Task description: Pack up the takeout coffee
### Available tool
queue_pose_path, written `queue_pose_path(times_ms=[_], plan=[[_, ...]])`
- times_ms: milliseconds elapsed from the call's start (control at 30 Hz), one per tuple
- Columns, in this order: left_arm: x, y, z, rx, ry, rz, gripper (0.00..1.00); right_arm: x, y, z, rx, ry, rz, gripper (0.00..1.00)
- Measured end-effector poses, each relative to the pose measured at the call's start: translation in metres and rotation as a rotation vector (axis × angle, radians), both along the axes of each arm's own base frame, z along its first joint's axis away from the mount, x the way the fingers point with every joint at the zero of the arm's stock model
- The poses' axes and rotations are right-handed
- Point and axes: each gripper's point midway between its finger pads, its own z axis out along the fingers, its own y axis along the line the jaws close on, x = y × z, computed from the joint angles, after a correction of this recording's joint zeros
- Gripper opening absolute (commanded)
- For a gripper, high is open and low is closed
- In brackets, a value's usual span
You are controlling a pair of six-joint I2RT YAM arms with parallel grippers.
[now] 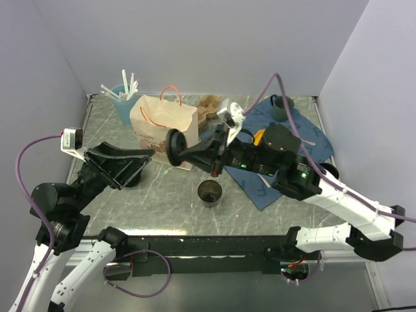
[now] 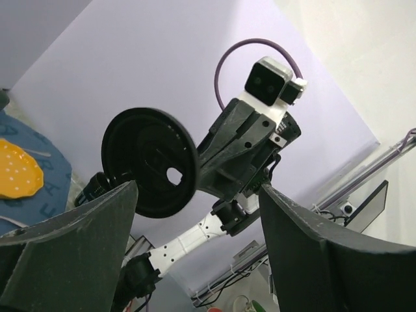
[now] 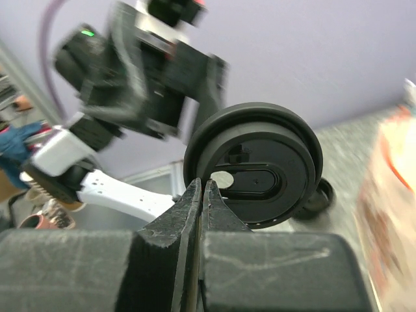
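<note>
The takeout coffee (image 1: 209, 192) is a small black ribbed cup standing open on the table, in front of the paper bag (image 1: 166, 120). A round black lid (image 1: 174, 148) with a sip hole hangs in the air above the table left of the cup. My right gripper (image 1: 186, 151) is shut on the lid's rim; the wrist view shows its fingertips (image 3: 195, 195) pinching the edge of the lid (image 3: 260, 170). My left gripper (image 1: 142, 162) is open just left of the lid, its fingers (image 2: 71, 240) spread wide with the lid (image 2: 151, 162) beyond them, untouched.
A light-blue cup of white sticks (image 1: 123, 97) stands at the back left. A teal mug (image 1: 281, 107) and a yellow item (image 1: 259, 136) rest on a blue cloth (image 1: 292, 133) at the right. Another dark round object (image 1: 133, 181) sits under the left gripper.
</note>
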Motion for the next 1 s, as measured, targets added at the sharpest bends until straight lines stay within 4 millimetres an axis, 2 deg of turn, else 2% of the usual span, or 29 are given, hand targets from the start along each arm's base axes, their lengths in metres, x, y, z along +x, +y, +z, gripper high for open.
queue_pose_path(times_ms=[133, 233, 367, 500, 567, 600, 733, 833, 1000], plan=[[0.005, -0.003, -0.010, 0.018, 0.055, -0.005, 0.83, 0.011, -0.030, -0.027, -0.085, 0.034, -0.095, 0.00], [0.015, -0.011, -0.027, 0.042, 0.135, -0.035, 0.86, 0.020, -0.050, -0.049, -0.178, 0.056, -0.167, 0.00], [0.041, -0.031, -0.075, 0.144, 0.299, -0.080, 0.93, 0.037, -0.072, -0.090, -0.335, 0.122, -0.274, 0.00], [0.061, -0.042, -0.125, 0.271, 0.447, -0.085, 0.96, 0.040, -0.077, -0.137, -0.500, 0.229, -0.311, 0.00], [0.065, -0.039, -0.145, 0.320, 0.493, -0.057, 1.00, 0.043, -0.076, -0.165, -0.581, 0.282, -0.327, 0.00], [0.065, -0.036, -0.150, 0.336, 0.501, -0.038, 0.97, 0.044, -0.077, -0.180, -0.621, 0.308, -0.338, 0.00], [0.065, -0.016, -0.168, 0.374, 0.509, 0.085, 0.97, 0.047, -0.079, -0.232, -0.773, 0.412, -0.390, 0.00], [0.064, -0.002, -0.183, 0.389, 0.520, 0.170, 0.97, 0.050, -0.077, -0.251, -0.823, 0.469, -0.420, 0.00], [0.070, 0.009, -0.234, 0.459, 0.631, 0.241, 0.97, 0.051, -0.072, -0.287, -0.918, 0.578, -0.464, 0.00]])
